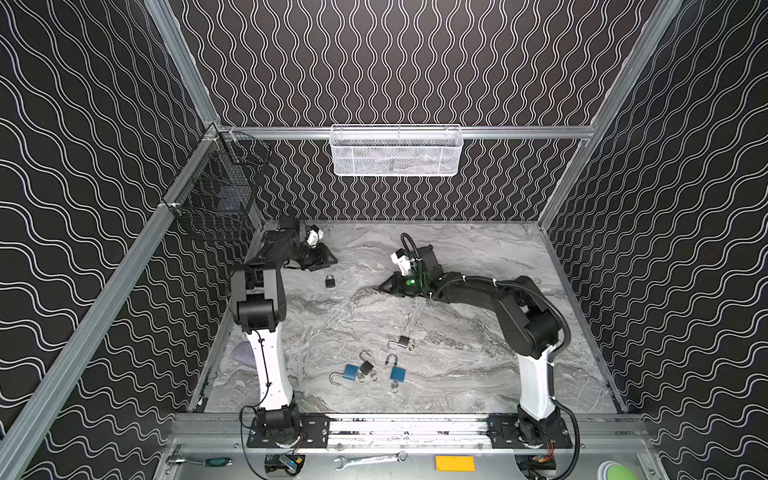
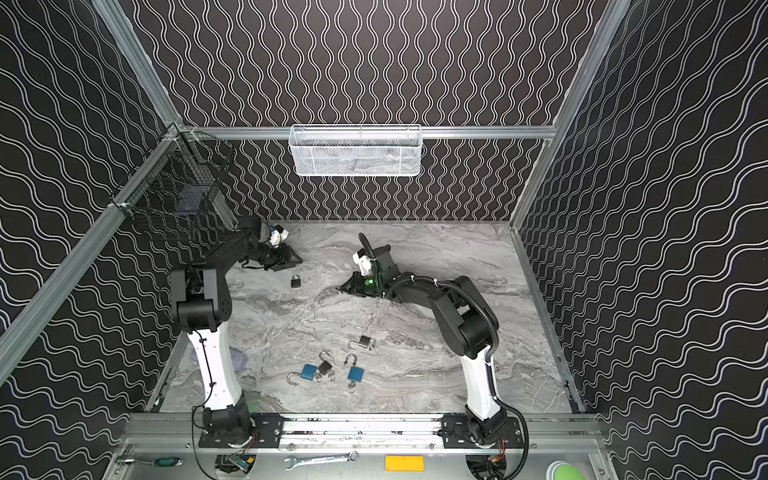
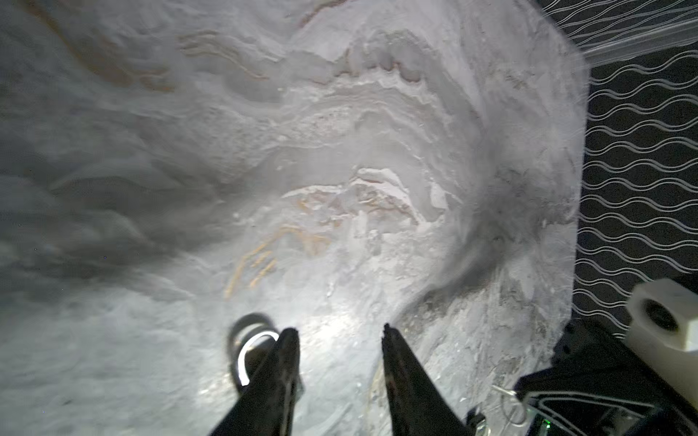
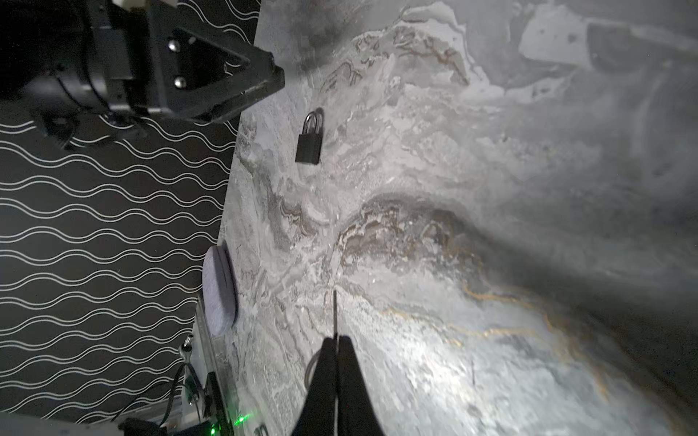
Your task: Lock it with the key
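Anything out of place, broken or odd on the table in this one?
Nothing looks damaged or spilled. The black padlock lies shut and alone beside the open left gripper, while the right gripper pinches a key away from any lock. Four open padlocks lie near the front.

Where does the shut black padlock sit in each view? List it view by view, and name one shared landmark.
In a top view: black padlock, just in front of the left pincer.
In a top view: same spot.
Left wrist: only a bright curved shackle shows beside a pincer finger; likely the padlock's.
Right wrist: whole, lying flat near the left pincer.
Landmark: the left pincer, next to it in every view.
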Motion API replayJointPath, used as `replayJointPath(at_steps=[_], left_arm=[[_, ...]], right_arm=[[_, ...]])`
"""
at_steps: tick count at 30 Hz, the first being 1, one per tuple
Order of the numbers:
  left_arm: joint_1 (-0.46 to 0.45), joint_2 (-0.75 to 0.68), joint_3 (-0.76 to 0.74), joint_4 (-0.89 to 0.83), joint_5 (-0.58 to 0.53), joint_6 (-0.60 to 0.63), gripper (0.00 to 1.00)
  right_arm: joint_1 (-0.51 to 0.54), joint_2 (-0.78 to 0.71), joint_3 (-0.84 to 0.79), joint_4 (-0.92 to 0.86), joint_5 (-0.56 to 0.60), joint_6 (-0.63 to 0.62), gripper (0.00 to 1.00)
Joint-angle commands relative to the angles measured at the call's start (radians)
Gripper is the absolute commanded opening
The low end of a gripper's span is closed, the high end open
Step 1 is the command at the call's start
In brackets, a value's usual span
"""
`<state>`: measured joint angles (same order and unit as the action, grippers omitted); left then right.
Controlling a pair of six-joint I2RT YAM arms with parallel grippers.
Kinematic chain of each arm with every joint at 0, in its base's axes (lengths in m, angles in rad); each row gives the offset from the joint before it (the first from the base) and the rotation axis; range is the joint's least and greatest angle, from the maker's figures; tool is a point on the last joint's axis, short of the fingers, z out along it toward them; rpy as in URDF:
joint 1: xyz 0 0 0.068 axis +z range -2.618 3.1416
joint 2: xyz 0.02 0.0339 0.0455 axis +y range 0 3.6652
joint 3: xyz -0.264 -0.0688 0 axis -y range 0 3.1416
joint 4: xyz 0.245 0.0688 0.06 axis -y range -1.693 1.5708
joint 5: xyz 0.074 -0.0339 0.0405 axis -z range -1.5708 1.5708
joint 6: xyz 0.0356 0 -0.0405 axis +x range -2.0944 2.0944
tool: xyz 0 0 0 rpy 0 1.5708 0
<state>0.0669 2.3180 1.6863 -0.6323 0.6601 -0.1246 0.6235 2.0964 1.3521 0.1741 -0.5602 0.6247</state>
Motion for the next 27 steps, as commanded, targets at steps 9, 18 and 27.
replayJointPath(at_steps=[9, 18, 27], left_arm=[[-0.03, -0.355, -0.486, 0.743, 0.015, -0.495, 0.41], [-0.03, -0.683, -0.735, 0.727, -0.029, -0.532, 0.43], [-0.03, -1.037, -0.889, 0.588, -0.159, -0.561, 0.45]], right_arm=[[0.065, 0.238, 0.283, 0.02, 0.104, 0.041, 0.0], [0.104, 0.385, 0.474, 0.039, 0.212, 0.088, 0.0], [0.12, 0.455, 0.553, 0.058, 0.261, 0.128, 0.0]])
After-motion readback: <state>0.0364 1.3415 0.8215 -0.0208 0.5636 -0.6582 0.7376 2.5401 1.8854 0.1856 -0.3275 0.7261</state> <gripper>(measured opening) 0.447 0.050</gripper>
